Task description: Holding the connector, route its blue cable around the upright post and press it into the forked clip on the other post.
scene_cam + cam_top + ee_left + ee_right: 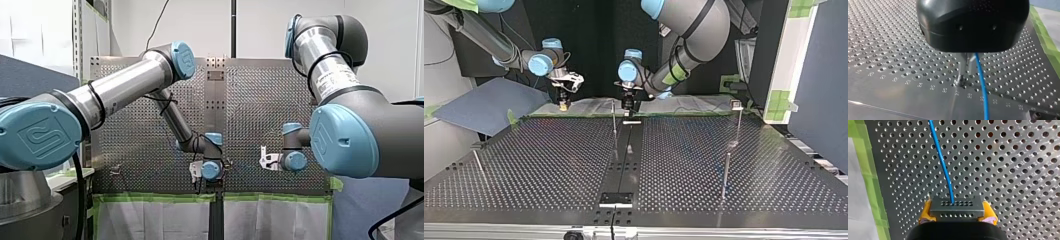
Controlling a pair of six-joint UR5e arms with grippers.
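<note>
Right gripper (957, 213), nearest in its own wrist view, carries the risk: a wide or hurried sweep could drag the blue cable (941, 157) clear of the thin post (614, 117) near the top view's middle, or pull it taut before it reaches what looks like the clip (736, 104) at that view's right. Yellow pads (925, 211) are clamped on the connector's (956, 207) 2 sides, cable leaving its middle straight ahead. Whether the left gripper (628, 104) is gripping I cannot tell, though the cable passes just beside it.
</note>
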